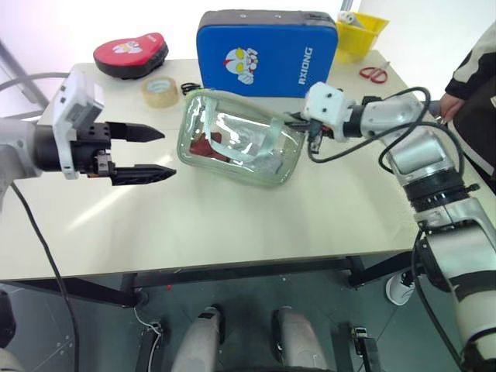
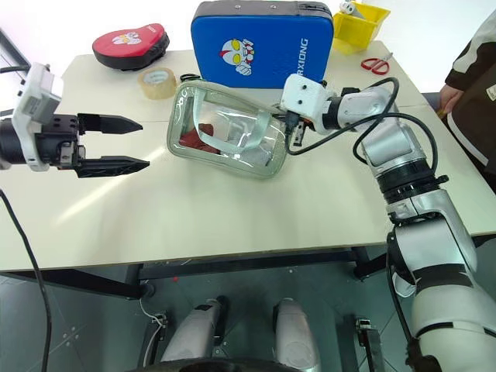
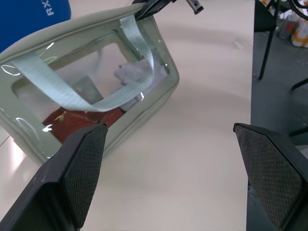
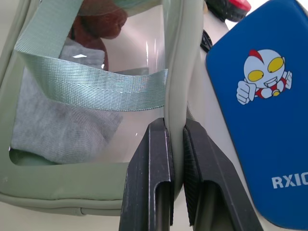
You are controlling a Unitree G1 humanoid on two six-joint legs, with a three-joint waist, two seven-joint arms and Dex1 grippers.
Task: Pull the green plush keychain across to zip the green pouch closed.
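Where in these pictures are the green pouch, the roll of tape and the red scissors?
green pouch [image 1: 232,143]: left eye view, on its clear window.
roll of tape [image 1: 160,92]: left eye view, on its rim.
red scissors [image 2: 376,65]: right eye view, on the handles.

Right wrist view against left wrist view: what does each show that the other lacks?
The right wrist view alone shows the right gripper pinched shut on the green pouch's pale edge seam, plus the cartoon face on the blue pad. The left wrist view alone shows the left gripper with its black fingers spread wide, short of the pouch, and bare table beyond. Both share the green pouch, its clear window, the strap across it, and red and grey contents inside.
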